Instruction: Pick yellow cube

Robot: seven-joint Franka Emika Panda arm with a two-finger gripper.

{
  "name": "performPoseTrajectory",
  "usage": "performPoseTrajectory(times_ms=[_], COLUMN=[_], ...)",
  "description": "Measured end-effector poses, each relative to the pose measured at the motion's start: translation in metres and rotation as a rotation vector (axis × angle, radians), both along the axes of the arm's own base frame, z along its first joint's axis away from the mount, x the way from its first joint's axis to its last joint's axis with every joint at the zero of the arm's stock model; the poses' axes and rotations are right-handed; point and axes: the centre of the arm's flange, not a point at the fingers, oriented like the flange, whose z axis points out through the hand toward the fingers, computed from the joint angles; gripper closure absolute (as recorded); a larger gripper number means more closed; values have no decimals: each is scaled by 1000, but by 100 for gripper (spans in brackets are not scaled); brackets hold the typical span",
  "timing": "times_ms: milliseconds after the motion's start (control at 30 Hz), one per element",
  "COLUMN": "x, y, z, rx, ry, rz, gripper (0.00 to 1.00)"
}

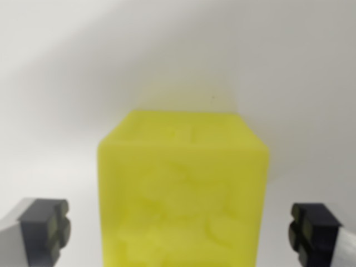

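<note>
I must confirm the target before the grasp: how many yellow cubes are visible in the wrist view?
1. The yellow cube sits at the lower middle of the wrist view on a white surface, between the open jaws with a gap on each side. Others could lie outside this close view.

Yellow cube [182, 192] on white surface [67, 83]

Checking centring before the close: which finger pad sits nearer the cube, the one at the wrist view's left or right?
The right pad: its gap to the cube is narrower than the left pad's. Neither touches the cube.
</note>
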Motion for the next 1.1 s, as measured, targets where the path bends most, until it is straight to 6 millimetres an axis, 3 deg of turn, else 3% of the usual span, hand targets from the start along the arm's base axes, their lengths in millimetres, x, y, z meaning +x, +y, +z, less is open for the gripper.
performPoseTrajectory(times_ms=[333,567,600,1100], x=[0,0,0,0], y=[0,0,0,0], z=[-24,-26,-26,1], rx=[0,0,0,1], ry=[0,-1,-1,-2], rz=[-2,-2,-2,-3], gripper=[0,0,100,100])
